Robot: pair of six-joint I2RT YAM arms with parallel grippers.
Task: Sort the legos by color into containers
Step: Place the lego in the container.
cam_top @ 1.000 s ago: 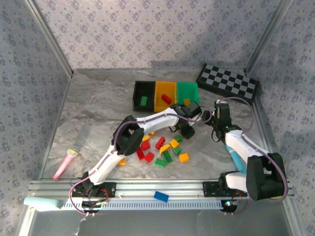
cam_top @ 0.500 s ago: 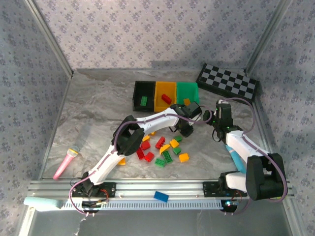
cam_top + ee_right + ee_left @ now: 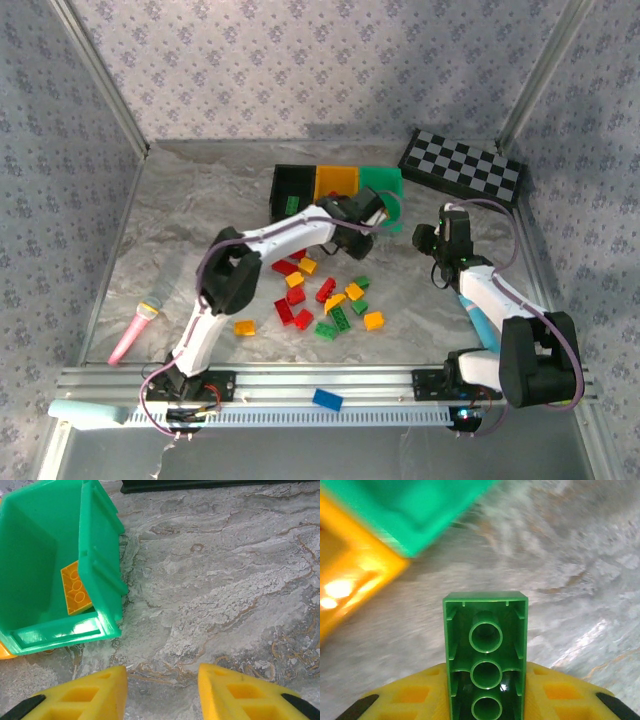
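The green brick (image 3: 486, 655) is pinched end-on between the yellow fingers of the left hand (image 3: 368, 208), hollow underside to the wrist camera, above the surface (image 3: 190, 220) at the front of the yellow bin (image 3: 335, 180) and green bin (image 3: 381, 183). As the black bin (image 3: 284, 190) holds another green piece (image 3: 291, 205) and the green bin a yellow-orange one (image 3: 76, 589), I would carry it over the black bin, clear the wall, centre, lower, then release. The right hand (image 3: 162, 692), fingers spread and empty, hovers beside the green bin, off that path.
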